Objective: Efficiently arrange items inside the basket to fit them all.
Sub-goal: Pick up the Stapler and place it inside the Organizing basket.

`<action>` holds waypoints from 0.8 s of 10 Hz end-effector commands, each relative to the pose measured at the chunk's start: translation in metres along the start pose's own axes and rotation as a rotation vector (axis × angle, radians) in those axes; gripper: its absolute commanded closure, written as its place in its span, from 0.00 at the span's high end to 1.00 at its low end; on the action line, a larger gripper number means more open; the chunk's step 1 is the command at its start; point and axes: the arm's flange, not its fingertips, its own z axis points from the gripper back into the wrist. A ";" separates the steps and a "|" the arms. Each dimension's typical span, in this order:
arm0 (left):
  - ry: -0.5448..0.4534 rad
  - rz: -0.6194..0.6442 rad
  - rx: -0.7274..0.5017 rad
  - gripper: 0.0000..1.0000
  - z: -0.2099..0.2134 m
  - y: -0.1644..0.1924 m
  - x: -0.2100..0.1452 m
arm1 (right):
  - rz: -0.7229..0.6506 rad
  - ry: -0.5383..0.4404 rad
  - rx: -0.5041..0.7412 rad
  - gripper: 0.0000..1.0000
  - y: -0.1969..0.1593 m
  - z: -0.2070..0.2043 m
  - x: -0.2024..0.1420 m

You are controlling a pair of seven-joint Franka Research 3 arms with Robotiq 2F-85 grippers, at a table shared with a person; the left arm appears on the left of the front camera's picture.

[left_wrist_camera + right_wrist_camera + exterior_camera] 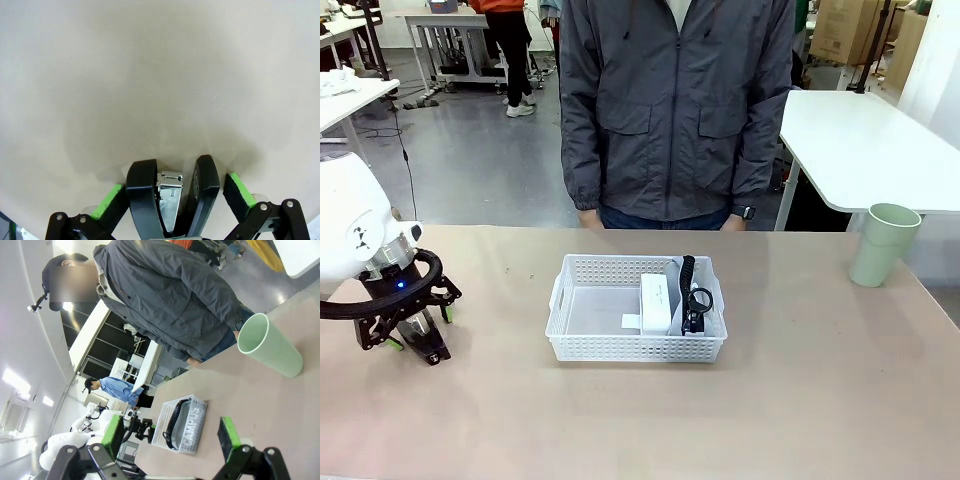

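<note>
Left gripper (175, 194) jaws stand wide astride the stapler (142, 200) on the table (150, 75). Off-centre closing may twist it free. Right gripper (171, 434) jaws wide, empty.

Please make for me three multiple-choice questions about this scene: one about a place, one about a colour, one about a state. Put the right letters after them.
1. Where is the cup?
A) on the table, to the right of the basket
B) inside the basket
C) held by the person

2. What colour is the basket?
A) blue
B) white
C) red

3. How is the robot's left hand?
A) shut on the cup
B) shut and empty
C) open, with the stapler between its fingers

Answers:
1 A, the cup stands by itself near the table's right edge.
2 B, its lattice walls are white.
3 C, the wrist view shows the stapler between the spread fingers.
</note>
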 end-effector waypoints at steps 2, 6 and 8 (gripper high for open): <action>0.031 -0.008 0.019 1.00 -0.018 0.035 -0.032 | 0.007 -0.009 0.014 1.00 0.001 0.000 0.000; 0.033 -0.024 0.046 0.00 -0.016 0.038 -0.034 | 0.007 -0.009 0.014 1.00 0.001 0.000 0.000; 0.032 -0.033 0.055 0.00 -0.014 0.041 -0.039 | 0.007 -0.009 0.014 1.00 0.001 0.000 0.000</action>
